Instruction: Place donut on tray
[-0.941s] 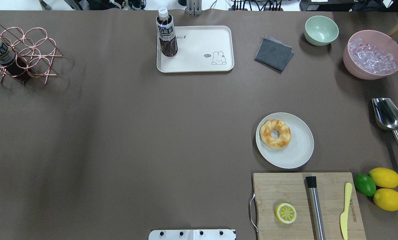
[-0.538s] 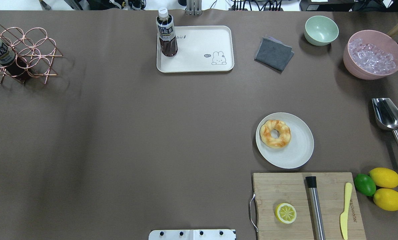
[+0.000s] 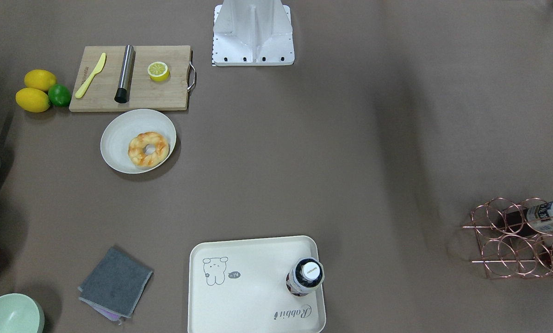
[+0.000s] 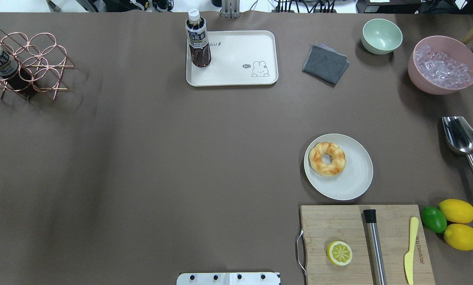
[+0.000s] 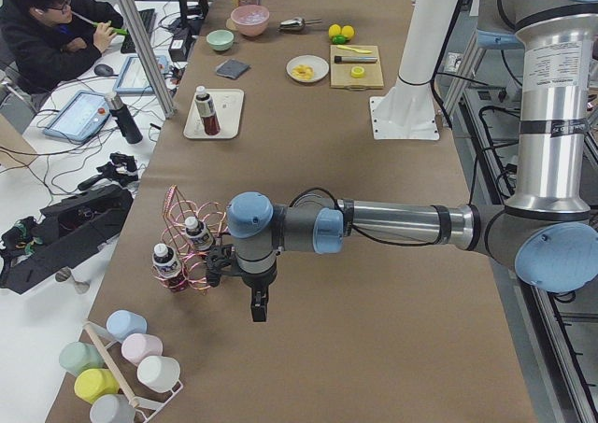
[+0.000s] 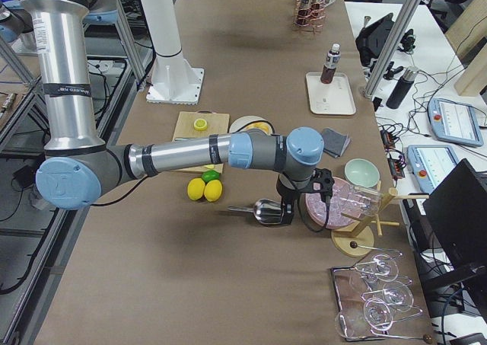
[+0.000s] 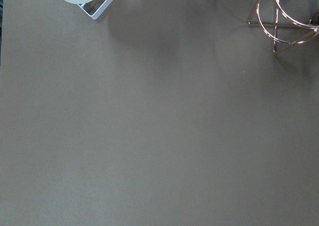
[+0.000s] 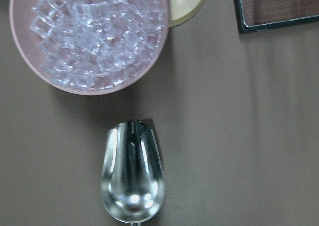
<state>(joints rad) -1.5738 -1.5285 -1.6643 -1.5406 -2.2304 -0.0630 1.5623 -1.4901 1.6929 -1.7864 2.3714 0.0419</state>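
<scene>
Donut (image 4: 327, 158) lies on a plate (image 4: 357, 184), well apart from left gripper (image 5: 259, 309) and right gripper (image 6: 289, 214), whose opening I cannot tell; tray (image 4: 236, 73) holds a bottle (image 4: 198, 39)

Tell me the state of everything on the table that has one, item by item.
donut: lying on the plate, untouched.
tray: holding one upright capped bottle.
pink bowl: full of ice.
green bowl: empty.
scoop: empty, lying flat.
half lemon: cut face up.
cloth: folded.

Silver tubular arms (image 5: 402, 222), pale blue joint caps (image 5: 250, 216), black fingers (image 5: 257, 307), white pedestal base (image 3: 253, 32) with dark bolts (image 3: 245, 59).
</scene>
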